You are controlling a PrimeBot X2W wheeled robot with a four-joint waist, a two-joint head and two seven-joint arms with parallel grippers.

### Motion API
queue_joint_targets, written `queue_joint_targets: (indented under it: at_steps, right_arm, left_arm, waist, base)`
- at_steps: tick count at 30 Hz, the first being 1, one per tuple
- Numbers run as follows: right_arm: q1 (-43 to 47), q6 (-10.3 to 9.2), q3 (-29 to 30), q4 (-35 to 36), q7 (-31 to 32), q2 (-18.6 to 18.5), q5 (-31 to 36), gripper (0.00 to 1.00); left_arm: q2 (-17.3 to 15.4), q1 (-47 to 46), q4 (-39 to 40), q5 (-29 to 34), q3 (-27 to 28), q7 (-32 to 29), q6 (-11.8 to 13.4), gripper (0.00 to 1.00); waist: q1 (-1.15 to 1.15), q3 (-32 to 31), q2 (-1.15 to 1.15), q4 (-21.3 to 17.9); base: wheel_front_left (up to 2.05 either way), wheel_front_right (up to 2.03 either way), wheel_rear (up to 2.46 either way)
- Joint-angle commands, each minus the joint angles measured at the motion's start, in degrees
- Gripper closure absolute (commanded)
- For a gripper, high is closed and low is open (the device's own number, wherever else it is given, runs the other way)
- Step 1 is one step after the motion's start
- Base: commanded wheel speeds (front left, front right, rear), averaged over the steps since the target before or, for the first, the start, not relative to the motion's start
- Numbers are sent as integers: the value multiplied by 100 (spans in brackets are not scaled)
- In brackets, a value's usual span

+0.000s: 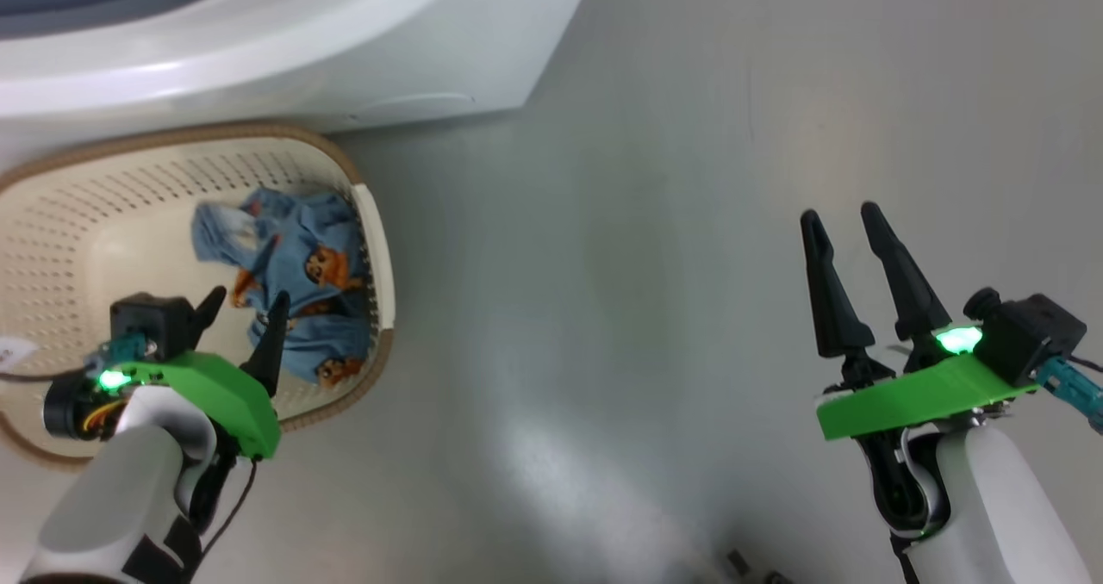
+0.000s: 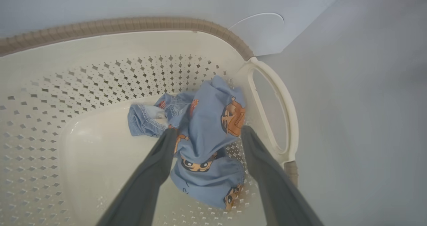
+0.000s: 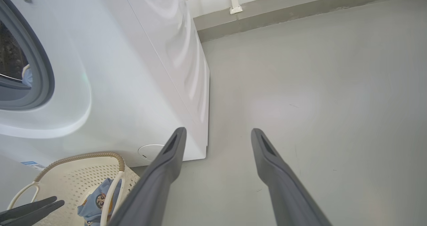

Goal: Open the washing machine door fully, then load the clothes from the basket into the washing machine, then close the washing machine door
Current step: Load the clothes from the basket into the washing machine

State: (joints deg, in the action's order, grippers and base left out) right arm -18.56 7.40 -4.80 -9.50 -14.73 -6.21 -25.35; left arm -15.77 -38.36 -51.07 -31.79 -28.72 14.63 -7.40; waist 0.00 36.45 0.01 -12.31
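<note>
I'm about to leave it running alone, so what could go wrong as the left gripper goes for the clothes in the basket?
1. The left gripper is open over the clothes, close to the handle of the basket; a finger could snag the handle or the holed wall.
2. The clothes lie in a loose bundle, so it may pinch one fold and leave the rest trailing.
3. The basket looks light and could lift too.

- The light blue fabric bundle (image 1: pixel 293 257) is lodged inside the cream perforated plastic basket (image 1: pixel 86 222), against its right end wall.
- The basket is set on the grey floor (image 1: pixel 689 308), just before the white boxy washing machine (image 1: pixel 388 50).
</note>
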Motion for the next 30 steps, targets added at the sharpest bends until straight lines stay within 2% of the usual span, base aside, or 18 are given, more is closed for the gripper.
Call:
queue_joint_targets:
  at_steps: [1, 8, 15, 24, 25, 27, 28, 30]
  right_arm:
    - [-1, 9, -134, 144, -27, 14, -18, 0]
    - [-293, 9, -195, 225, -27, 78, -17, 0]
    - [-538, 9, -250, 301, -27, 122, -18, 0]
    - [-632, 9, -399, 282, -27, 150, -8, 0]
    - [-638, 9, -412, 278, -27, 152, -8, 0]
    - [-648, 9, -435, 274, -27, 155, -3, 0]
    - [-649, 9, -442, 273, -27, 154, 0, 0]
    - [-643, 9, -439, 272, -27, 142, 4, 0]
  left_arm:
    - [-250, -80, -4, -102, 38, 37, -9, 0]
    - [-497, -730, -453, -778, -899, -12, -9, 0]
    - [-647, -1259, -725, -1285, -1488, -194, -9, 0]
    - [-783, -1612, -899, -1928, -2212, -445, -9, 0]
    - [-790, -1629, -916, -1989, -2264, -449, -9, 18]
    - [-806, -1653, -938, -2101, -2372, -450, -9, 96]
    - [-813, -1662, -946, -2164, -2416, -442, -9, 100]
    - [-812, -1672, -953, -2289, -2502, -429, -9, 100]
  waist:
    - [0, 290, -1, -159]
    - [0, 777, -1, -248]
    - [0, 1149, -1, -322]
    - [0, 1282, -1, -397]
    - [0, 1278, -1, -405]
    - [0, 1265, -1, -419]
    - [0, 1251, -1, -423]
    - [0, 1214, -1, -420]
  base:
    - [0, 0, 0]
    - [0, 0, 0]
    - [0, 0, 0]
    - [0, 0, 0]
    - [0, 0, 0]
    - [0, 0, 0]
    - [0, 0, 0]
    - [0, 0, 0]
